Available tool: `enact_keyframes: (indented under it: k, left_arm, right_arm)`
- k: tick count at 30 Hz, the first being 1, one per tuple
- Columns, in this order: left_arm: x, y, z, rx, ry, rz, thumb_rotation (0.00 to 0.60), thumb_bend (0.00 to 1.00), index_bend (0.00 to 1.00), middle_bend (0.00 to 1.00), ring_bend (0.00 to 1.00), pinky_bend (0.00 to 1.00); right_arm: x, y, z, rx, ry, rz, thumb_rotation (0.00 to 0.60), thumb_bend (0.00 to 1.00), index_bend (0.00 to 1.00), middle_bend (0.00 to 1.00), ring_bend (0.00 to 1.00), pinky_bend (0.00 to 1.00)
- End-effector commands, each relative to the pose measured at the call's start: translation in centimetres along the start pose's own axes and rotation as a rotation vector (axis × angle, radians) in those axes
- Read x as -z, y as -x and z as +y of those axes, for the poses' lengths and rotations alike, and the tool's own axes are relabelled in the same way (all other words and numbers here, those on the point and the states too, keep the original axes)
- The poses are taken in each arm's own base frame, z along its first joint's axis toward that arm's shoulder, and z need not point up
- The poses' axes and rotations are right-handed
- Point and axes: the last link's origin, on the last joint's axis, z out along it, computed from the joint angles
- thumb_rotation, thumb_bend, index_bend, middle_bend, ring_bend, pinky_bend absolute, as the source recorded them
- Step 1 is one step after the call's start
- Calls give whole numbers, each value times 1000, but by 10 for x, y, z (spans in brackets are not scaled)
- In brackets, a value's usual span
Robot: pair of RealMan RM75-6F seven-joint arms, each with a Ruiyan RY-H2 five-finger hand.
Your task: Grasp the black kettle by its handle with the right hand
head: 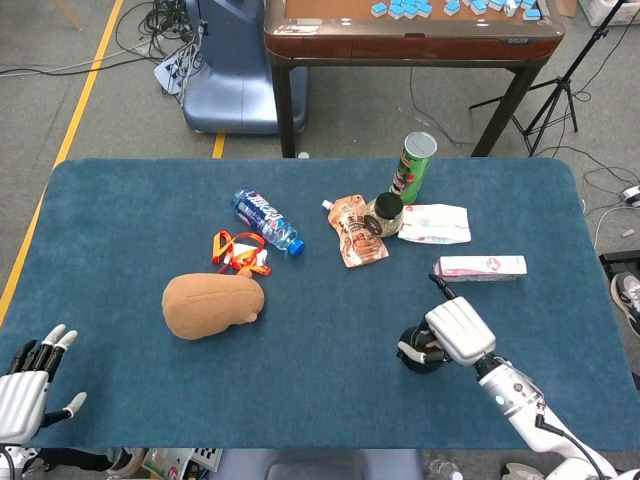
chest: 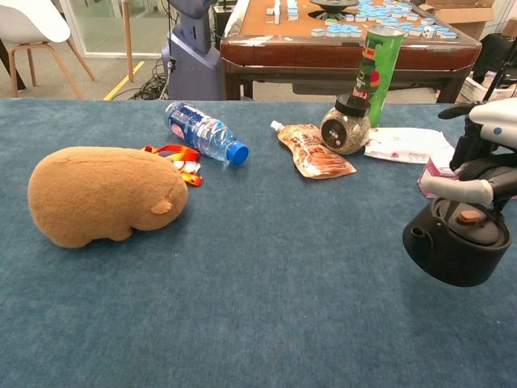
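Note:
The black kettle (chest: 456,242) has a small spout on its left and an orange knob on the lid. It hangs above the blue table (head: 120,220) at the front right, and my right hand (chest: 485,153) grips it from above at the handle. In the head view the right hand (head: 458,332) covers most of the kettle (head: 415,355); the handle itself is hidden under the fingers. My left hand (head: 25,385) lies at the table's front left corner, fingers spread, holding nothing.
A pink-white box (head: 480,267) lies just behind the kettle. Further back are a white packet (head: 435,223), a jar (head: 384,213), a green can (head: 414,165), a pouch (head: 355,230) and a water bottle (head: 266,221). A brown plush (head: 212,304) sits left of centre.

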Motion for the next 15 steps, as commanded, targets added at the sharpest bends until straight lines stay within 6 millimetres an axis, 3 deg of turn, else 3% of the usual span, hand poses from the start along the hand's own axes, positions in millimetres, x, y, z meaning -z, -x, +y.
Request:
enact_keyframes:
  k: [1,5,12,15]
  left_arm:
    - [0,0,0,0,-1,0,600,203,114,51,145,47]
    - [-1,0,0,0,-1,-2,600,203,114,51,145,46]
    - [-2,0,0,0,1,-3,600,203,114,51,145,47]
    - [-2,1,0,-1,-2,-5,600,203,114,51,145,47]
  right_arm:
    - [-2,-3,0,4,5,7,253,382,1000,1000,878,24]
    - [-3,-4,0,7,10,7,272,402,1000,1000,878,24]
    - [-7,-4,-1,9,7,2,427,520,1000,989,871,53]
    - [-8,-3,-1,10,5,1,466,539,1000,970,855,79]
